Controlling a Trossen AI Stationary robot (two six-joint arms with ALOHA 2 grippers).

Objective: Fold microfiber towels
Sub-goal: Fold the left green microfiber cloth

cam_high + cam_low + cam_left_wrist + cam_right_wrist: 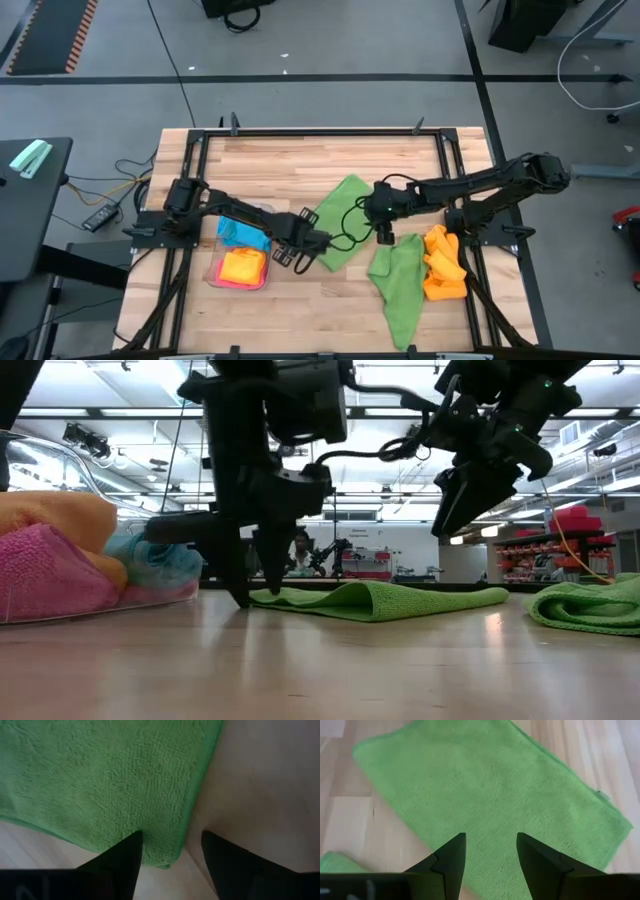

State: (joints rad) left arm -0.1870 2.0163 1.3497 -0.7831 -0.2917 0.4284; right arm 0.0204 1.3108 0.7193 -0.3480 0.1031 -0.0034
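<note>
The left gripper [312,245] is seen low at the table [300,165], at the near corner of a folded green towel [340,220]; in the left wrist view its two dark fingers [125,862] are parted, with the towel's corner lying between them and nothing clamped. In the low view the fingertips of this gripper [245,595] are shown down at the wooden surface, just beside the folded edge of the green towel [385,600]. The right gripper [384,236] is held above the same towel on its other side, raised clear of the table in the low view [455,510]; its fingers [447,862] are spread apart over the green cloth [485,785] and nothing is held between them.

The folded green towel is laid flat near the middle of the table, between the two grippers. A second green towel [398,285], crumpled and unfolded, is spread towards the near edge on the right side, and an orange towel [443,265] is bunched just beside it. On the left, a clear tray [214,278] is set near the left arm's base, with an orange towel [243,266] stacked on a pink one [228,282] in it and a blue towel [240,236] beside these
</note>
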